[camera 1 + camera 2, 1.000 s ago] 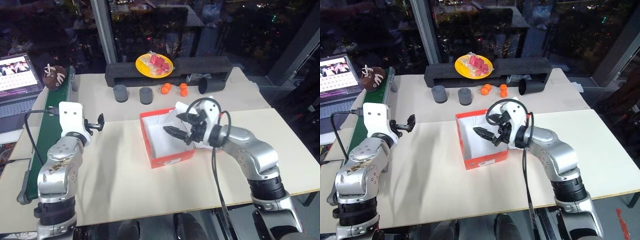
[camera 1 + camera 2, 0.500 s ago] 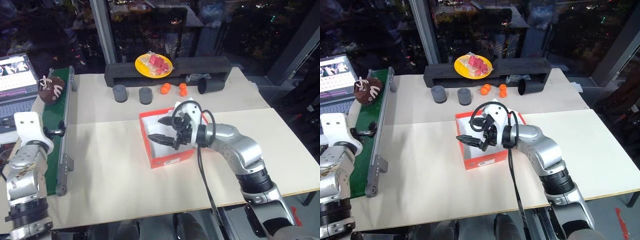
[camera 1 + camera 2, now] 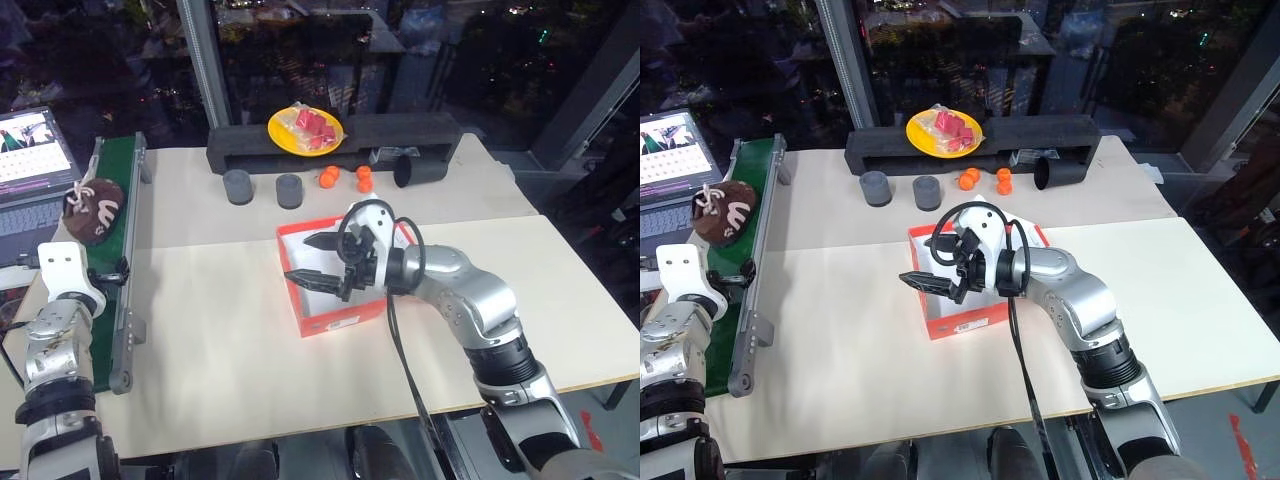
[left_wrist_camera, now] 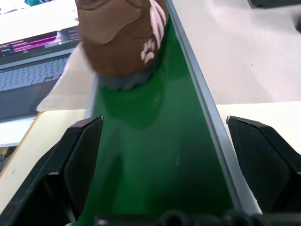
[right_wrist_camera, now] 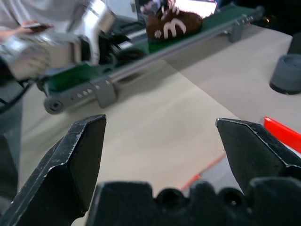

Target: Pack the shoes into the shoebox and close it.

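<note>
On the green conveyor belt [image 4: 155, 155], straight ahead of wide, empty left jaws: one brown shoe.

Left gripper [image 4: 174, 165] spread full, nothing held, both fingers [image 4: 80, 155] straddling the belt's width, lined up along its length. Just beyond along the belt, apart from the fingertips, the shoe [image 3: 91, 205], rounded dark-brown bulk with pale markings facing the jaws; long axis hard to judge from here, seemingly close to the belt's run. Laptop [image 3: 30, 160] beside the belt on its outer side. Right gripper [image 3: 318, 258] likewise splayed and empty, held over the open shoebox [image 3: 330, 322], pointing across the desk [image 3: 220, 340] toward the belt, well apart from the shoe. Left arm clearly nearer. Probably a short advance along the belt to bracket the shoe. No second shoe picked out.
</note>
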